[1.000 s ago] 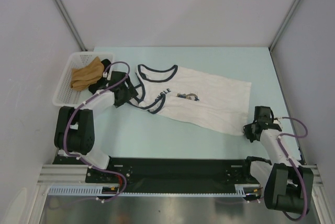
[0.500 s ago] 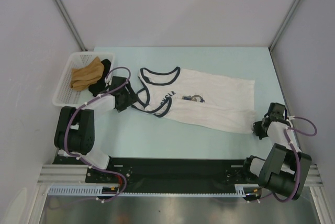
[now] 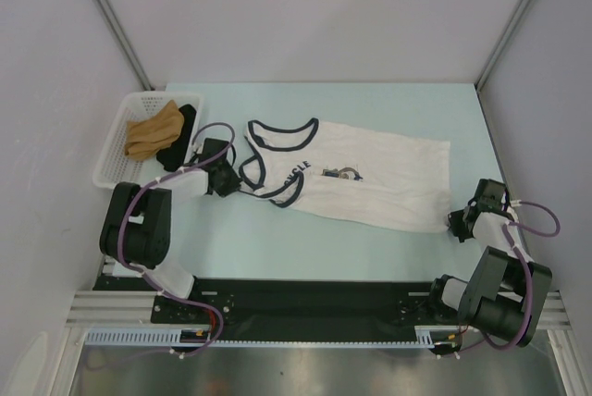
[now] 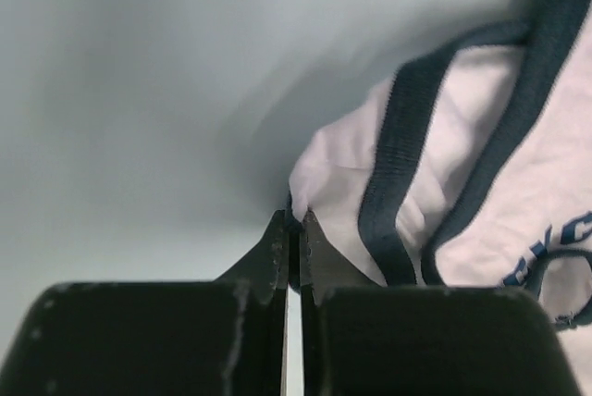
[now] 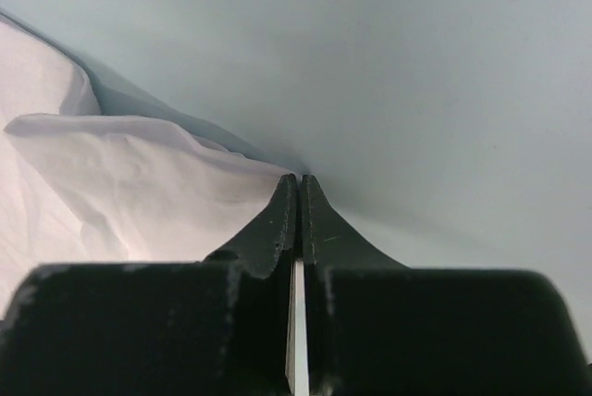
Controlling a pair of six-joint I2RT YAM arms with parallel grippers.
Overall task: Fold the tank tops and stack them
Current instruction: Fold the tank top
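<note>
One white tank top [image 3: 379, 179] with navy trim lies stretched flat across the table, its neck to the left and its hem to the right. The chest print [image 3: 340, 172] faces up. My left gripper [image 3: 237, 182] is shut on the cloth edge beside the navy armhole trim [image 4: 398, 165]; in the left wrist view the tips [image 4: 294, 221] pinch the white cloth [image 4: 481, 202]. My right gripper [image 3: 459, 223] is shut at the near right hem corner. Its closed tips [image 5: 299, 179] meet the edge of the white cloth [image 5: 111, 183].
A white plastic basket [image 3: 113, 157] stands at the left back, holding a tan cloth [image 3: 153, 132] and something black [image 3: 185, 123]. Grey walls close in the table on three sides. Both arm bases sit on the black rail at the near edge.
My left gripper has shut on the tank top's armhole edge. The right gripper carried the hem to the right, drawing the tank top out straighter, and has since held still.
</note>
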